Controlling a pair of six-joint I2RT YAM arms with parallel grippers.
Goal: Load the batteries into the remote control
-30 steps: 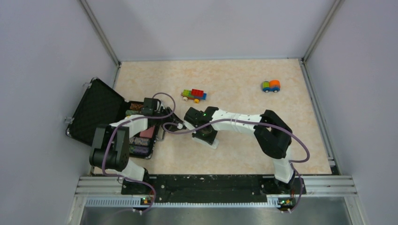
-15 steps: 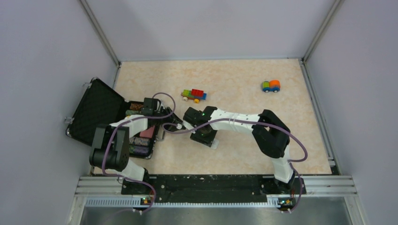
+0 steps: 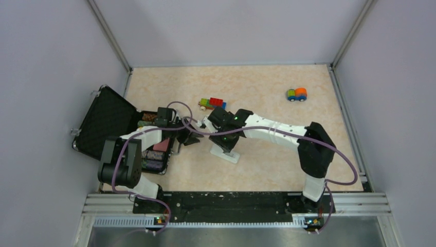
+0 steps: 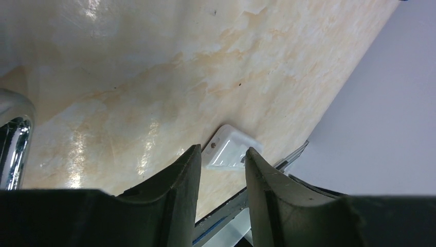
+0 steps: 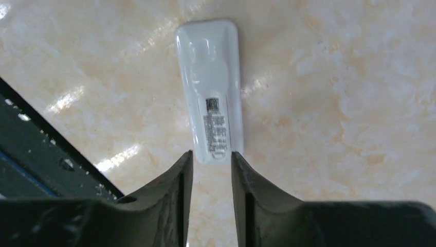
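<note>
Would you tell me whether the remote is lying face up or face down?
Face down: the remote control shows a labelled back, no buttons.

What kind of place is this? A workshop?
Probably a robot test cell in a lab: a left arm and right arm bolted to a rail, plain walls boxing in the table, and props like a remote control and toy brick car.

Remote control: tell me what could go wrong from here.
1. The right tool stands open over only the near end of the remote control; closing there may spin or skid it on the glossy table.
2. The left tool sits close beside the right wrist, with a purple cable looping nearby; either arm's next move might snag or bump.
</note>
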